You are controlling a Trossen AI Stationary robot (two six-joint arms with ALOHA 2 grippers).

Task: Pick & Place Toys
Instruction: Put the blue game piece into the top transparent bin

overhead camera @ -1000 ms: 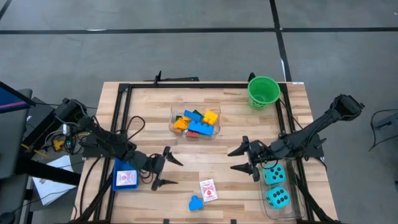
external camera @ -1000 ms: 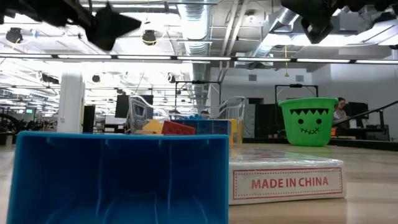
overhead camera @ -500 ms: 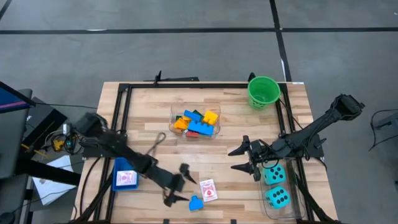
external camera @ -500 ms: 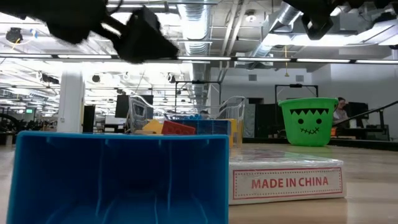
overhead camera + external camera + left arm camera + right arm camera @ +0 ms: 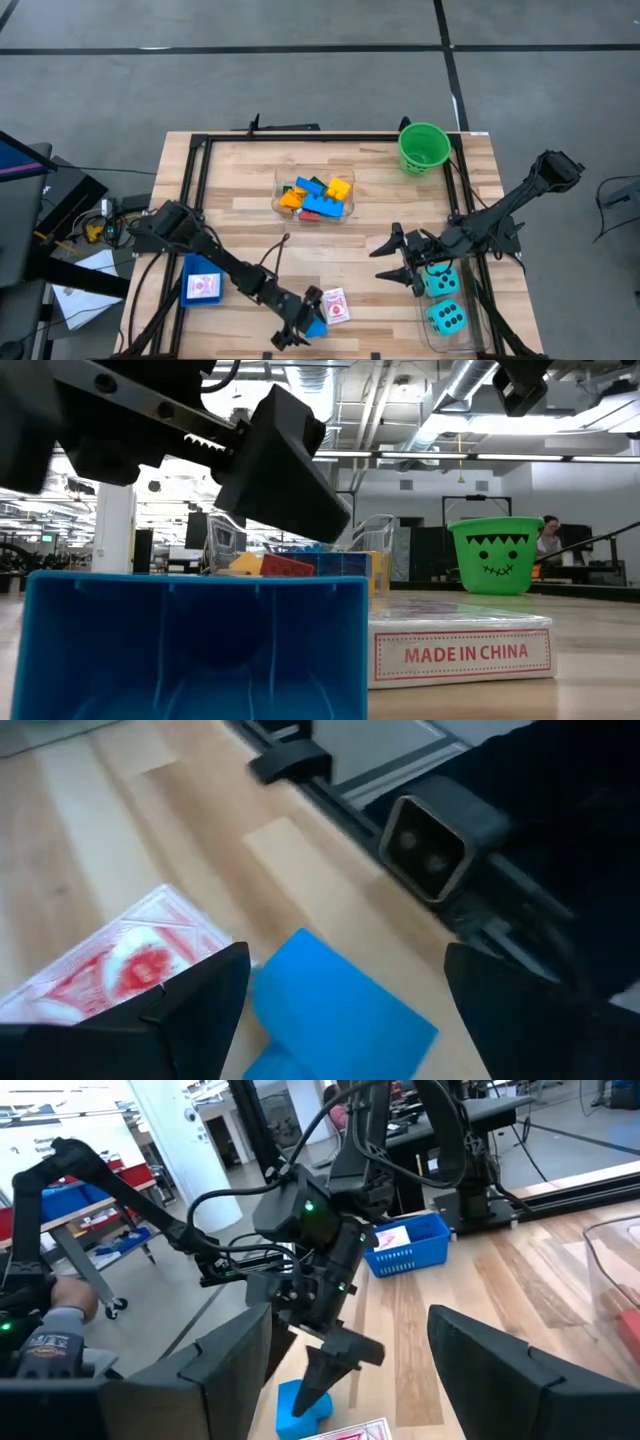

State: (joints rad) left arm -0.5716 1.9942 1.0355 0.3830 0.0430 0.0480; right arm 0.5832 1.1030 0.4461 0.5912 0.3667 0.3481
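Your left gripper [image 5: 300, 328] has swung from beside the blue tray [image 5: 201, 288] toward the table's near edge and now straddles the blue brick [image 5: 316, 327], fingers apart, just beside the card [image 5: 335, 305]. Your right gripper [image 5: 402, 260] has edged slightly toward the dice [image 5: 441, 281].
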